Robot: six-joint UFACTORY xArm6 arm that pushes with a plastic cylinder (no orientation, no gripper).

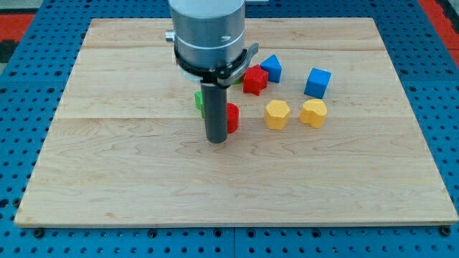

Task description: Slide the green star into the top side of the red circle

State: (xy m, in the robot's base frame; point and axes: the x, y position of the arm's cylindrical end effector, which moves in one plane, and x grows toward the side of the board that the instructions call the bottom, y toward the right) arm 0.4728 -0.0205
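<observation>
My tip (216,140) rests on the wooden board, just below and left of the red circle (232,117), most of which the rod hides. A green block (199,102), likely the green star, peeks out at the rod's left side, up and left of the red circle; its shape is mostly hidden. I cannot tell whether the tip touches either block.
A red star-like block (254,79) and a blue block (271,68) lie up and right of the rod. A blue cube (318,82) sits further right. A yellow hexagon (277,114) and another yellow block (313,112) lie right of the red circle. Wooden board (107,179).
</observation>
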